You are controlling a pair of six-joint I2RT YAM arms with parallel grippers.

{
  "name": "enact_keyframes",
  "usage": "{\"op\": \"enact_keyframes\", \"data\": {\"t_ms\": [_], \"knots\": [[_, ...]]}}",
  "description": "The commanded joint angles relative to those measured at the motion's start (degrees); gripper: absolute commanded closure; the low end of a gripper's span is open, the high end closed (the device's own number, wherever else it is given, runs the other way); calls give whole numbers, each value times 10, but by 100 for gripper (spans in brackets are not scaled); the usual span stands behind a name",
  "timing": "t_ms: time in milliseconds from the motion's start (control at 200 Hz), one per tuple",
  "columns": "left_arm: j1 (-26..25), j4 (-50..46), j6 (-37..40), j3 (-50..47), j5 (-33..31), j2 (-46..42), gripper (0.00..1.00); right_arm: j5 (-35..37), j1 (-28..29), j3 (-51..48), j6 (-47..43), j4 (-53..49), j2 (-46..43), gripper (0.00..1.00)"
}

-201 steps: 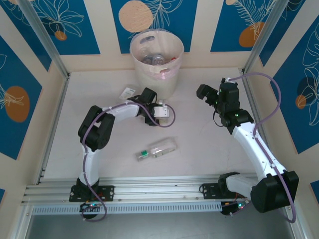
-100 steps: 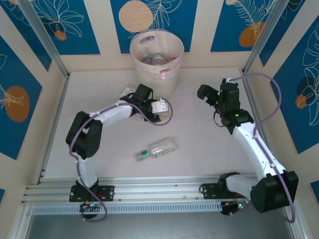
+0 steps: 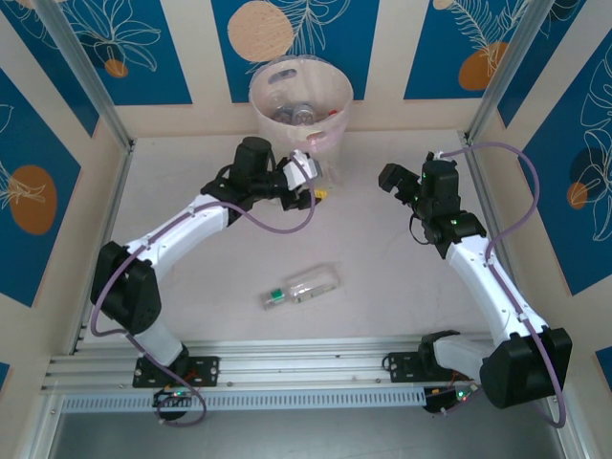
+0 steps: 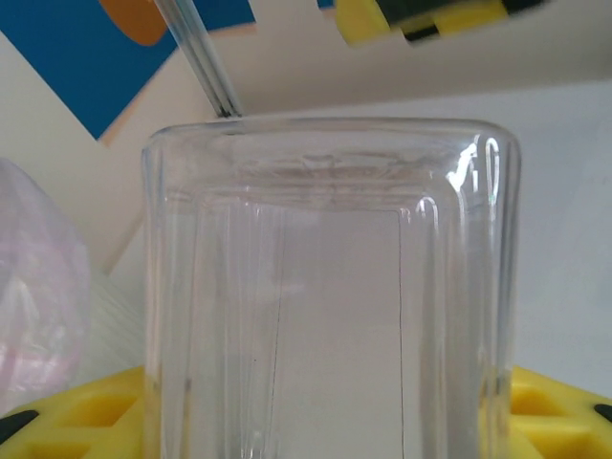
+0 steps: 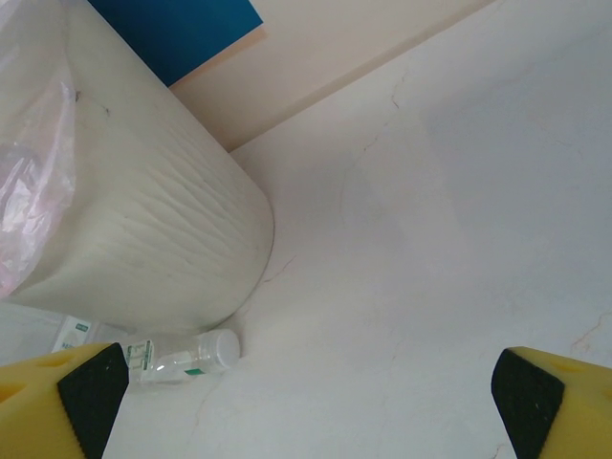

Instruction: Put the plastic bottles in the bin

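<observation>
Clamping a clear ribbed plastic bottle (image 4: 330, 287), the left claw (image 3: 316, 186) sits just beside the near wall of the tall translucent pinkish-white plastic bin (image 3: 298, 124). Another clear bottle with a green end (image 3: 301, 287) lies alone on the open white counter (image 3: 382, 277). The right claw (image 3: 387, 179) hangs spread apart, with bare counter around it.

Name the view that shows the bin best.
Top external: the whole bin, its open rim and the bottles inside. Right wrist catches part of its side wall; left wrist, a blurred pinkish sliver at the left edge.
</observation>
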Motion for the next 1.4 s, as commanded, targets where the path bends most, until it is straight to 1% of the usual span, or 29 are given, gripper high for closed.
{"op": "enact_keyframes", "data": {"t_ms": [0, 95, 140, 205, 310, 385, 430, 515, 605, 665, 710, 750, 815, 835, 890, 935, 1015, 1130, 1180, 1260, 1320, 1340, 1360, 1395], "knots": [[-2, 60, -89, 48, 29, -9, 100, -5, -4, -6, 9, 14, -16, 0], [0, 98, -151, 74, 21, -8, 100, -18, -3, -12, -1, 27, -24, 0], [0, 111, -177, 88, -4, -6, 100, -33, -4, -18, -8, 40, -29, 0], [0, 114, -207, 114, -59, 2, 100, -63, -4, -24, -19, 57, -37, 0], [0, 94, -215, 163, -165, 28, 100, -113, -4, -26, -32, 77, -45, 1], [1, 102, -225, 189, -249, 47, 100, -153, -4, -26, -46, 88, -49, 0], [5, 104, -231, 207, -288, 60, 100, -170, -4, -25, -53, 92, -49, 0], [12, 112, -243, 244, -331, 86, 100, -181, -2, -23, -59, 94, -48, 0], [21, 117, -241, 301, -343, 123, 100, -172, -1, -24, -58, 96, -45, 0], [24, 105, -231, 361, -358, 161, 100, -165, -1, -24, -56, 97, -43, 0], [25, 76, -219, 427, -386, 202, 100, -161, -1, -25, -54, 96, -41, 0], [26, 26, -205, 511, -417, 247, 100, -160, -1, -25, -54, 95, -38, 0], [27, -88, -175, 694, -455, 344, 100, -156, 0, -22, -57, 90, -35, 0], [29, -98, -165, 729, -459, 363, 100, -154, 0, -22, -59, 88, -34, 0], [40, -49, -163, 682, -450, 353, 100, -146, 0, -19, -65, 82, -32, 0], [49, -38, -152, 682, -446, 359, 100, -139, 0, -17, -71, 79, -31, 0], [64, -4, -107, 656, -415, 360, 99, -130, -1, -15, -77, 80, -27, 0], [91, 51, -88, 619, -357, 366, 93, -130, -1, -10, -73, 90, -14, 0], [99, 67, -84, 610, -340, 372, 92, -132, -1, -5, -70, 91, -6, 0], [107, 80, -91, 607, -329, 387, 84, -139, -1, 4, -62, 88, 12, 0], [112, 91, -99, 607, -313, 397, 68, -145, 0, 11, -59, 85, 23, 0], [114, 93, -101, 608, -301, 400, 61, -146, 1, 13, -59, 84, 25, 0], [115, 94, -101, 608, -290, 401, 52, -147, 1, 16, -59, 82, 29, 0], [116, 94, -102, 608, -268, 402, 31, -148, 2, 20, -57, 79, 33, 0]]}}
